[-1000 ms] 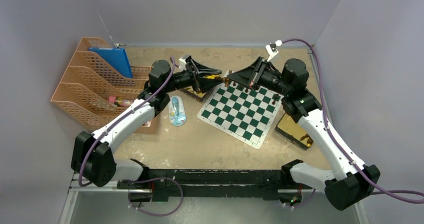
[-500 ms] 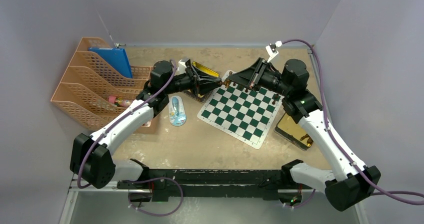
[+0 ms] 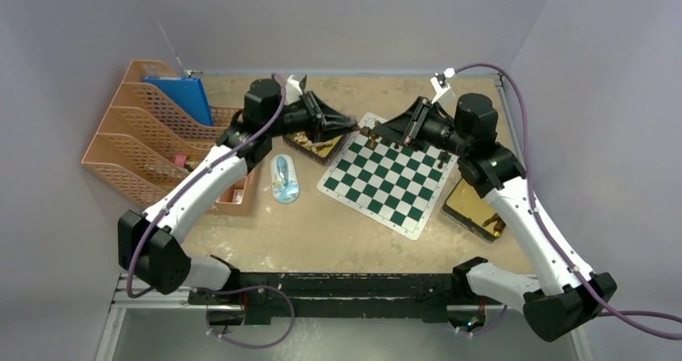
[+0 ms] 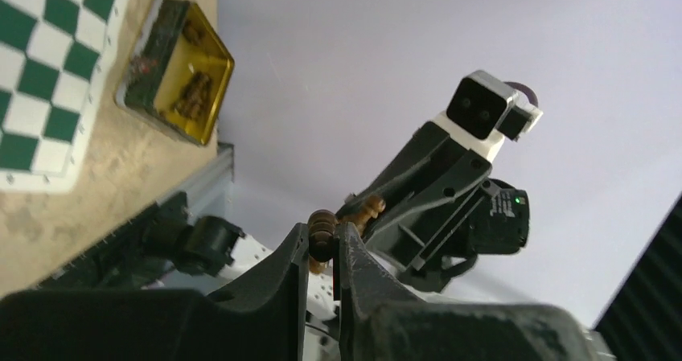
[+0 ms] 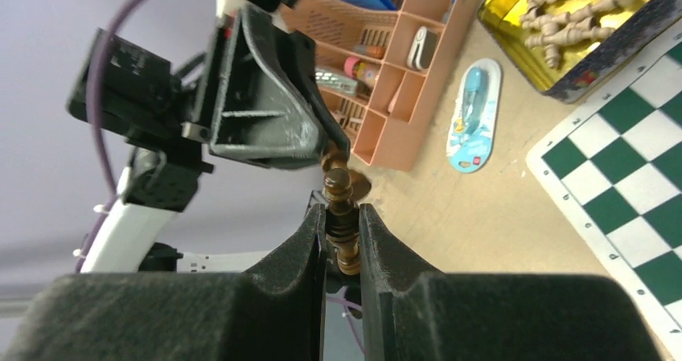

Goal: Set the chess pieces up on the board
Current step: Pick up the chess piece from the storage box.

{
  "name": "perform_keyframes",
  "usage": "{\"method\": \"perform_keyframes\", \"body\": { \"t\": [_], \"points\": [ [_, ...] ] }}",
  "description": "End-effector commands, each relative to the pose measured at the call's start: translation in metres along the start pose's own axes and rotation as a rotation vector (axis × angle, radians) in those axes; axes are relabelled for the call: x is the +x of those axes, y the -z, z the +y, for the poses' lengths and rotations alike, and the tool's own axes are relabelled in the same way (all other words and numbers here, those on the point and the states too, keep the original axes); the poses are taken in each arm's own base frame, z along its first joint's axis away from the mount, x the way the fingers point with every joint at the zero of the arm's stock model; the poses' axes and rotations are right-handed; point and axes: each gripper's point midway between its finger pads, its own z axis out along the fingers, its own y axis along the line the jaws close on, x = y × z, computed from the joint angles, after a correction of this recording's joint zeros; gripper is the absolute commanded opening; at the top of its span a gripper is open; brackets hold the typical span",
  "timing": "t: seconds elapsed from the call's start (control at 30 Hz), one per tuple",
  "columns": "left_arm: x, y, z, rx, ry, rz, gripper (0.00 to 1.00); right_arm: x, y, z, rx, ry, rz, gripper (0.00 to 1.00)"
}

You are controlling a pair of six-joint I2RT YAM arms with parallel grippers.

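Both arms are aloft and loaded. The left fingers (image 4: 291,258) are pressed onto the left piece (image 4: 322,226), a small dark brown chess figure whose rounded head stands just proud of the tips. The right fingers (image 5: 312,240) pinch the right piece (image 5: 338,190), a taller dark turned figure, by its lower body, with its head pointing out past the tips.

From above, both wrists hang over the far left corner of the board (image 3: 378,186), tips facing each other, very near but apart. The board lies flat and at an angle on the table (image 3: 322,232), between two gold tins. The left tin (image 5: 619,33), with pale pieces (image 5: 555,11) loose inside, sits just beside the board's corner. The right tin (image 3: 470,208) sits just beside its right edge. A few dark shapes along the board's far edge are probably pieces already standing there, though the overhead view is too coarse to be sure.

The step in hand is a mid-air hand-over: each figure is gripped and raised, and neither is yet on a square. The next move calls for the arms to part, since both tips crowd the same corner. Then one wrist at a time should tip down until the figure's base meets its own far-rank square, upright and centred, before the fingers spread. A release from this height, or at a slant, would likely topple so small a figure.
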Motion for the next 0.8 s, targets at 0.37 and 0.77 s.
{"method": "perform_keyframes", "body": {
  "t": [0.37,0.77],
  "points": [
    [-0.062,-0.059,0.004,-0.301,-0.859,-0.111,0.0,-0.046,0.055,-0.014,0.357,0.237,-0.203,0.0],
    [-0.096,-0.152,0.026,-0.362,-1.182,-0.215,0.0,-0.011,0.082,-0.07,0.614,0.032,-0.156,0.0]
  ]
}}
